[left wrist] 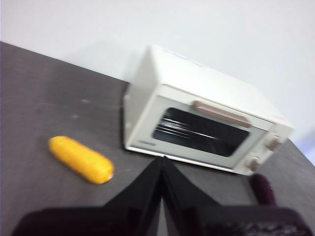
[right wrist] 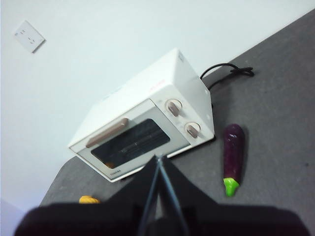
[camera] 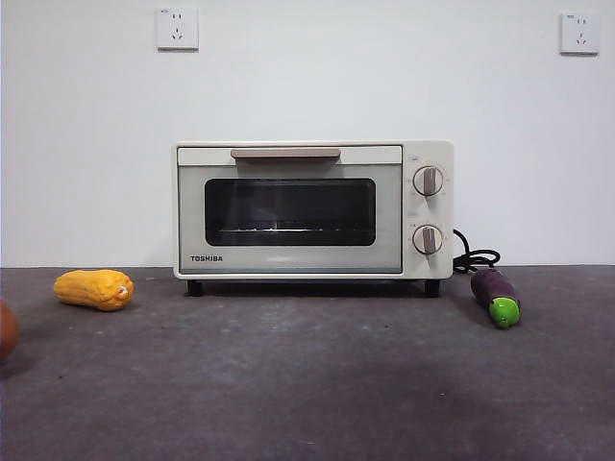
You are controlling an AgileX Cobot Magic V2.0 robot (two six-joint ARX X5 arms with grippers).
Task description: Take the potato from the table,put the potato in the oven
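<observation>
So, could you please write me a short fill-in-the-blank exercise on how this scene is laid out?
1. The oven door is ____.
2. The vegetable lying beside the oven's knob side is the ____.
3. In the front view, the corn cob lies on the table to the ____ of the oven.
4. The potato is cut off by the front view's ____ edge.

Missing words: shut; eggplant; left; left

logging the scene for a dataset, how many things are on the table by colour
orange-brown: 1, the round potato, cut off at the front view's edge
yellow-orange: 1, the bumpy corn cob
purple: 1, the eggplant with green tip
cream-white: 1, the boxy toaster oven, door shut
total: 4
</observation>
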